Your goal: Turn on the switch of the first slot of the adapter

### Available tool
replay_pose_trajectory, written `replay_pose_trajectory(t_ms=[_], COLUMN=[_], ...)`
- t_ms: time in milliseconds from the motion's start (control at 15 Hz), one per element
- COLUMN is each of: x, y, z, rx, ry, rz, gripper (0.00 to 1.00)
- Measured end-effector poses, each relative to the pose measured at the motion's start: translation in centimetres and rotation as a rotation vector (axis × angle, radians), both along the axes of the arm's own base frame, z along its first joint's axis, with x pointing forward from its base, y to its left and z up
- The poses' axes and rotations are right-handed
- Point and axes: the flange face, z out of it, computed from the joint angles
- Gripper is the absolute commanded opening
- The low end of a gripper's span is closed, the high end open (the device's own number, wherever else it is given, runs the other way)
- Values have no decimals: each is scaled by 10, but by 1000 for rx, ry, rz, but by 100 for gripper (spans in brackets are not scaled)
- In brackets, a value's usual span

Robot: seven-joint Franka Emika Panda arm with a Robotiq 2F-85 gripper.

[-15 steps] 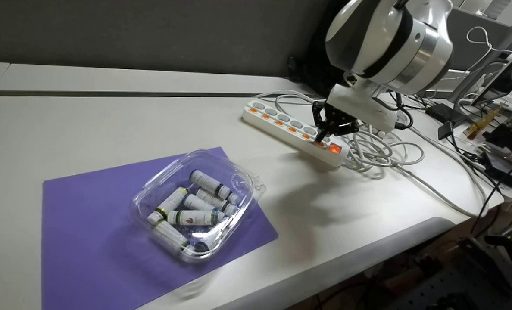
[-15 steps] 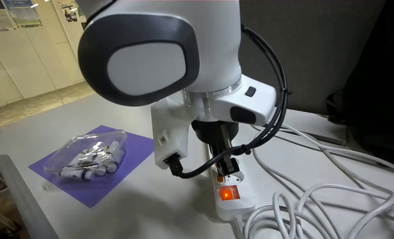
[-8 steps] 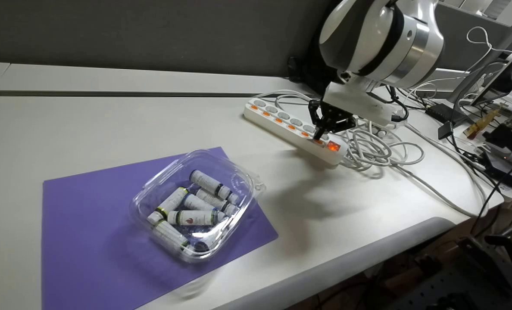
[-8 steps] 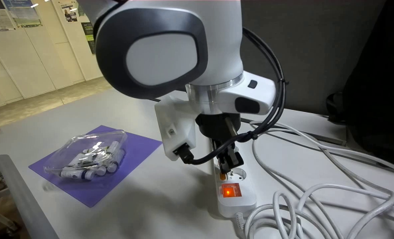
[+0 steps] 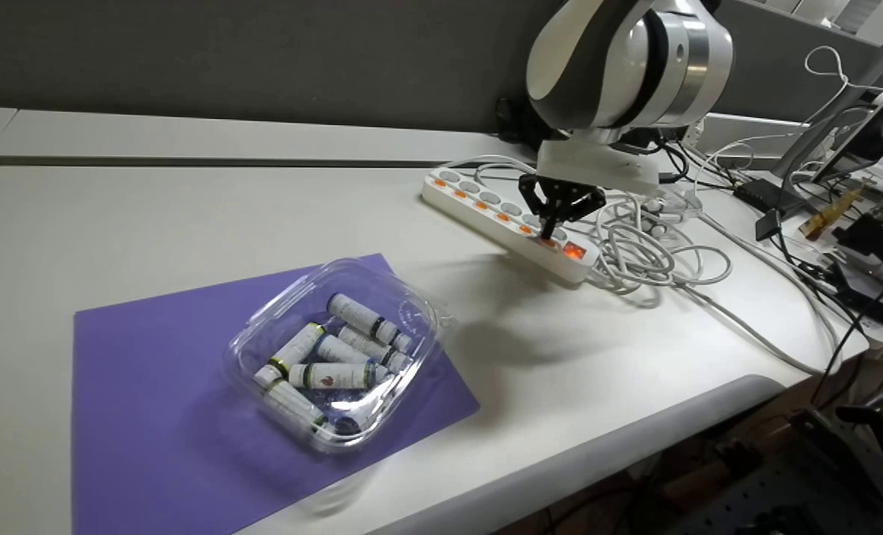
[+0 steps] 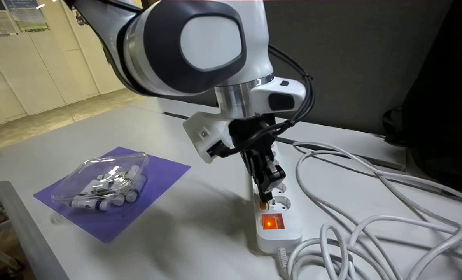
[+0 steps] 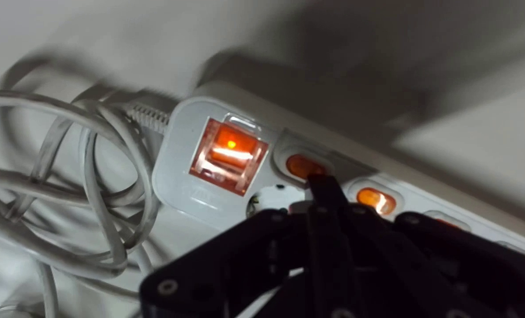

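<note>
The worktop [image 5: 189, 223] is carrying the power strip [image 5: 501, 232]. The end effector [image 5: 548, 232], pressed together around nothing, is standing beside the lit main switch [image 7: 232, 148], aiming at the small switch [image 7: 303, 165] (contact isn't showing clearly). Pressing off-centre, it could be skidding aside or shifting the strip.

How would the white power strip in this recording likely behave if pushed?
The power strip is probably stiff: it looks like straight, moulded plastic. Pressed from above, it seems unlikely to tip, lying flat on the tabletop. Nudged sideways, it may slide, since nothing visible fastens it, though the cable at its end might drag.
</note>
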Motion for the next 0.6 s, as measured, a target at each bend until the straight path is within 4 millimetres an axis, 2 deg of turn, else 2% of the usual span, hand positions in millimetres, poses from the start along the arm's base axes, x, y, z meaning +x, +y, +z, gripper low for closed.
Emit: replay_pose_trajectory(t_ms=[333,600], x=[8,15], y=[25,45], z=[-4,-4], rx=[-106,-66], ry=[-28,-85], rz=[-38,-71], gripper=[0,0])
